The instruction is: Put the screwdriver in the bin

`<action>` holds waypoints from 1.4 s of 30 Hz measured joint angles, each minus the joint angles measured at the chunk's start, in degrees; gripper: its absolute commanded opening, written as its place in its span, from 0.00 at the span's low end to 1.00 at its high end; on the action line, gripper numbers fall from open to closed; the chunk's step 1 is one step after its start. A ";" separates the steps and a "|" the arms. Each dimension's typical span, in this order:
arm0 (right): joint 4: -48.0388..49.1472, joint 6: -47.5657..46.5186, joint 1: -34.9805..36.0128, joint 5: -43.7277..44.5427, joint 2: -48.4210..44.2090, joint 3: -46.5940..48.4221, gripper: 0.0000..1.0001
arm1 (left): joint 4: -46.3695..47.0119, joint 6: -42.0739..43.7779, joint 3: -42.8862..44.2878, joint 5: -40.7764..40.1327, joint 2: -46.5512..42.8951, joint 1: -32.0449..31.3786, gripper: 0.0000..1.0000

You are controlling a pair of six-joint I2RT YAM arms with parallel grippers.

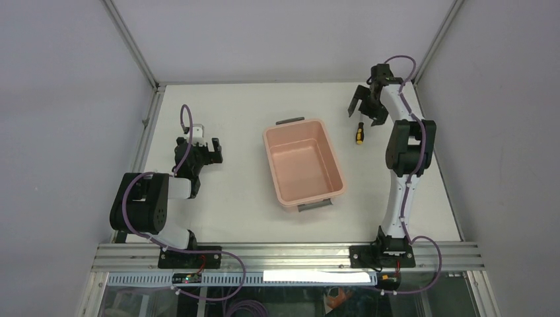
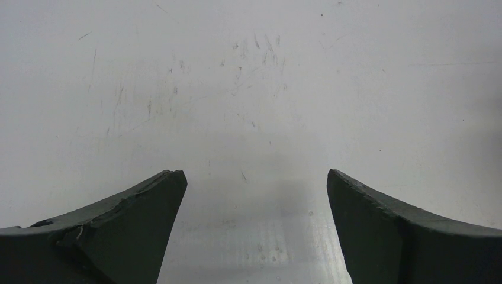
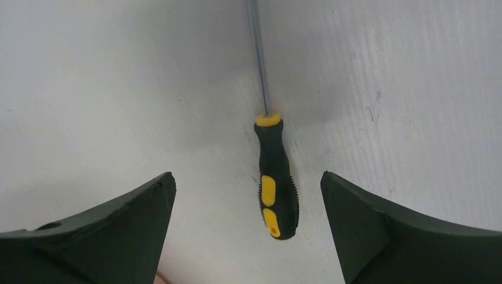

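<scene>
The screwdriver [image 1: 359, 133] lies flat on the white table just right of the bin's far corner. In the right wrist view its black and yellow handle [image 3: 276, 183] lies between my spread fingers, touching neither, and its thin shaft runs away from the camera. My right gripper [image 1: 367, 111] [image 3: 247, 175] hovers open over it. The pale pink bin [image 1: 305, 165] stands empty in the middle of the table, with a grey handle at each short end. My left gripper [image 1: 210, 150] [image 2: 255, 172] rests open over bare table at the left, holding nothing.
Metal frame rails [image 1: 148, 112] run along the left and right edges of the table. A rail [image 1: 290, 254] at the near edge carries both arm bases. Grey walls close in the sides and the back.
</scene>
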 measured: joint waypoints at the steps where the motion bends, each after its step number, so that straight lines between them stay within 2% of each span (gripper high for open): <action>1: -0.87 -0.04 0.00 0.26 1.36 0.66 0.92 | 0.00 0.00 0.00 0.00 0.00 0.00 0.99; 3: -2.62 -0.02 0.00 1.16 3.91 1.11 0.85 | 0.02 0.00 0.00 0.00 0.00 0.00 0.99; 8: -4.94 -0.17 0.02 2.64 6.62 0.09 0.52 | 0.02 0.00 0.00 0.00 0.00 0.00 0.99; 10: -4.87 -0.26 0.00 2.80 6.62 -1.27 0.34 | 0.02 0.00 0.00 0.00 0.00 0.00 0.99; 12: -5.05 -0.50 0.02 3.02 6.60 -1.73 0.10 | 0.02 0.00 0.00 0.00 0.00 0.00 0.99; 13: -4.96 -0.61 0.02 3.06 6.60 -1.75 0.01 | 0.02 0.00 0.00 0.00 0.00 0.00 0.99; 24: -7.65 -3.67 0.07 2.71 4.33 -1.49 0.00 | 0.02 0.00 0.00 0.00 0.00 0.00 0.99; 32: -14.93 -5.51 2.08 2.45 -12.55 -0.72 0.00 | 0.00 0.00 0.00 0.00 0.00 0.00 0.99; 37: -18.36 -5.88 9.53 3.02 -23.65 2.08 0.00 | 0.02 0.00 0.00 0.00 0.00 0.00 0.99; 42: -19.02 -5.57 21.24 2.51 -28.63 2.36 0.00 | 0.02 0.00 0.00 0.00 0.00 0.00 0.99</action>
